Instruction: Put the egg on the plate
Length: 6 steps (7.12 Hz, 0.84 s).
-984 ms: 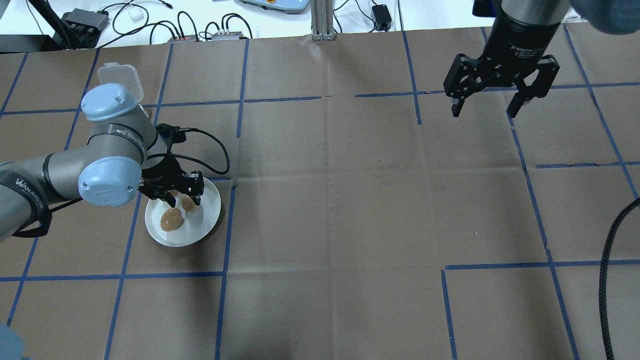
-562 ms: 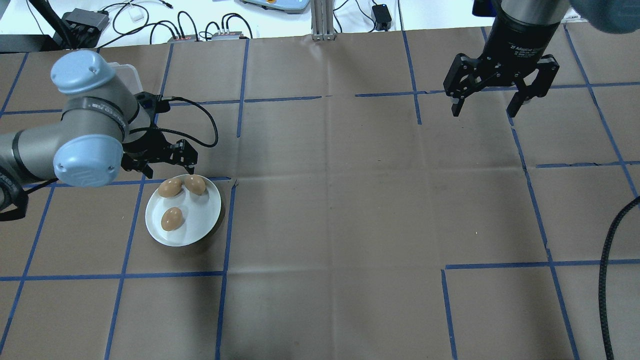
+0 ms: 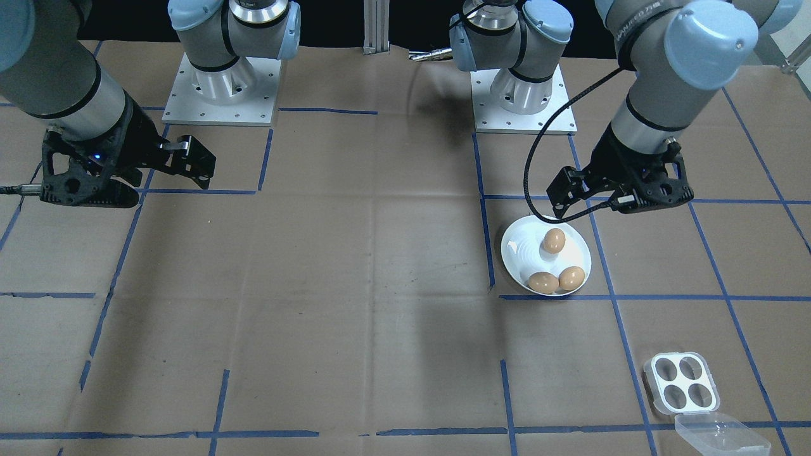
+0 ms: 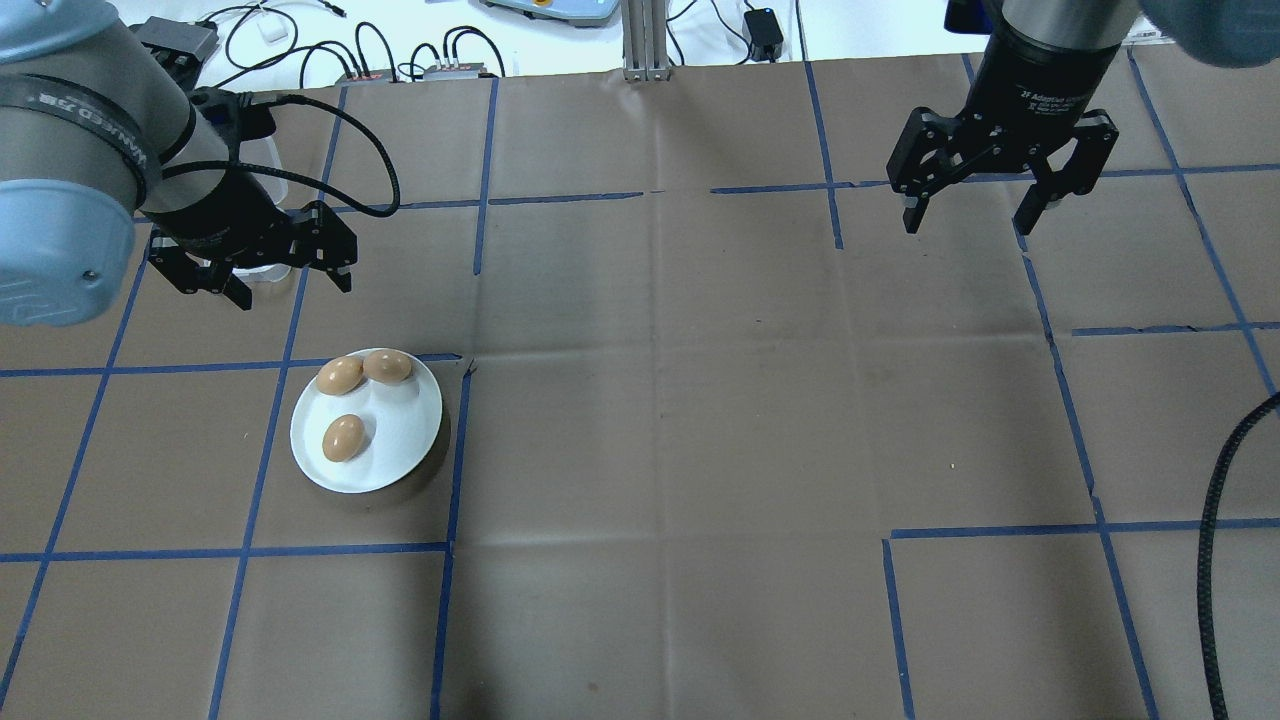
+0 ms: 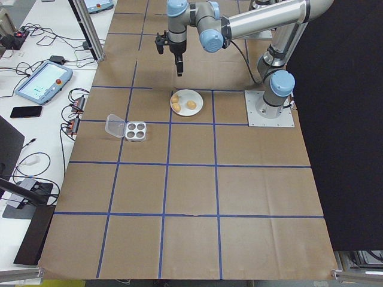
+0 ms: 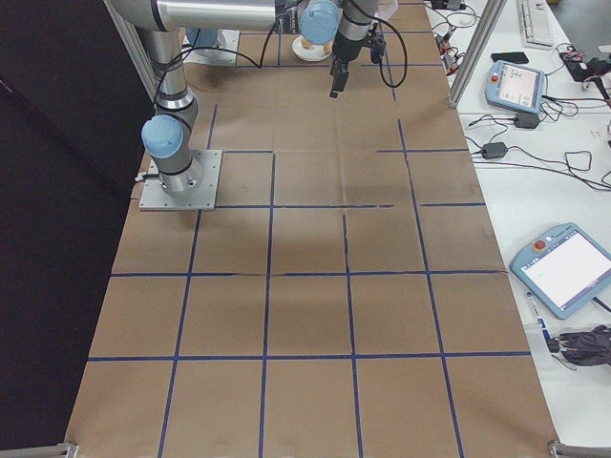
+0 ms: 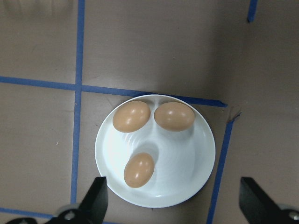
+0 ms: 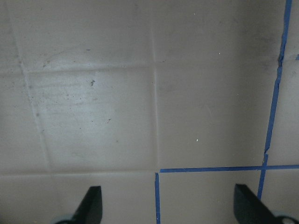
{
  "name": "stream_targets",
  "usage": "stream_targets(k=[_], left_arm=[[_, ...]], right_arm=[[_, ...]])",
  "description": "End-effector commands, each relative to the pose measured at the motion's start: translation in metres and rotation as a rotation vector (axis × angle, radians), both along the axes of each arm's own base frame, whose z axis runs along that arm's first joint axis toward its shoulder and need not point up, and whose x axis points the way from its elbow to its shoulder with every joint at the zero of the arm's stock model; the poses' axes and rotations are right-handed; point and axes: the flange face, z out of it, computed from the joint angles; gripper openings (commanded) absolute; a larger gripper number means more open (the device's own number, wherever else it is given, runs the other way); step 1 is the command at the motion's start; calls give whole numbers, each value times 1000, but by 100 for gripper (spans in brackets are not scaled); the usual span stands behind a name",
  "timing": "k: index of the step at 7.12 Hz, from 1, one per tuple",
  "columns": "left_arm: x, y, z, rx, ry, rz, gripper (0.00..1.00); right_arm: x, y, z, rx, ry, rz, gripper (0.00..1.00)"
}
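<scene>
The white plate point(image 4: 405, 432) point(image 3: 524, 252) point(image 7: 180, 161) lies left of the table's middle and holds three brown eggs. Two of them, one egg point(image 4: 340, 375) point(image 7: 131, 116) and another point(image 4: 387, 367) point(image 7: 174, 116), lie side by side, touching, at its far rim. The third egg point(image 4: 344, 438) point(image 3: 554, 240) point(image 7: 139, 169) lies alone nearer the robot. My left gripper point(image 4: 293, 290) point(image 3: 599, 206) hangs open and empty, raised high above the plate. Far to the right, my right gripper point(image 4: 970, 225) point(image 3: 158, 183) is open over bare paper.
A clear four-hole egg tray point(image 3: 682, 382) point(image 5: 136, 130) with its lid point(image 3: 722, 434) folded open sits beyond the plate, all holes empty. Cables and boxes point(image 4: 400, 60) line the far table edge. A black cable point(image 4: 1215, 560) hangs at the right.
My left gripper, down in the plate over an egg a second ago, has lifted almost straight up. That egg now lies free beside another. The right arm is still.
</scene>
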Motion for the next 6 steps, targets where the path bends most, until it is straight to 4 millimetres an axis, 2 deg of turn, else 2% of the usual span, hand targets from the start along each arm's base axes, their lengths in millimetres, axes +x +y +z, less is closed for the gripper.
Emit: stream_targets(k=[1, 2, 6], left_arm=[[-43, 11, 48, 19, -4, -56, 99], [-47, 7, 70, 13, -4, -53, 99], [-61, 3, 69, 5, 10, -48, 99]], right_arm=[[0, 0, 0, 0, 0, 0, 100], [0, 0, 0, 0, 0, 0, 100], [0, 0, 0, 0, 1, 0, 100]])
